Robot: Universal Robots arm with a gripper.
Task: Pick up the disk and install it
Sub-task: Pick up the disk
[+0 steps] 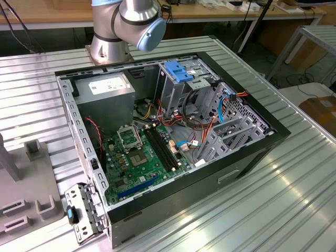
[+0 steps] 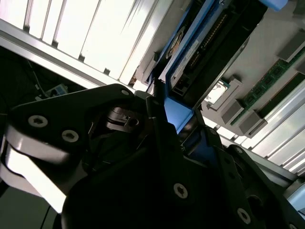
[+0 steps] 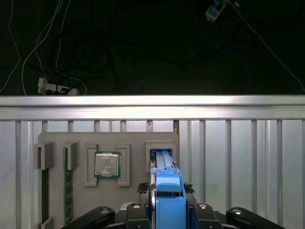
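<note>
The disk (image 3: 167,191) stands on edge in a slot of the grey parts holder (image 3: 133,195), its bright blue carrier frame facing the first wrist camera. My gripper (image 3: 169,212) straddles it, with a dark finger tight against each side of the blue frame and no gap showing. In the second wrist view the disk (image 2: 200,43) shows as a dark body edged in blue, running down between the black fingers (image 2: 157,112). The disk's lower end still reaches into the slot.
On the same holder lie a processor chip (image 3: 107,164) and memory sticks (image 3: 68,186). The open computer case (image 1: 173,131) lies on the ribbed metal table, with a pale blue bracket (image 1: 178,71) on its drive cage. The arm's base (image 1: 126,26) stands behind the case.
</note>
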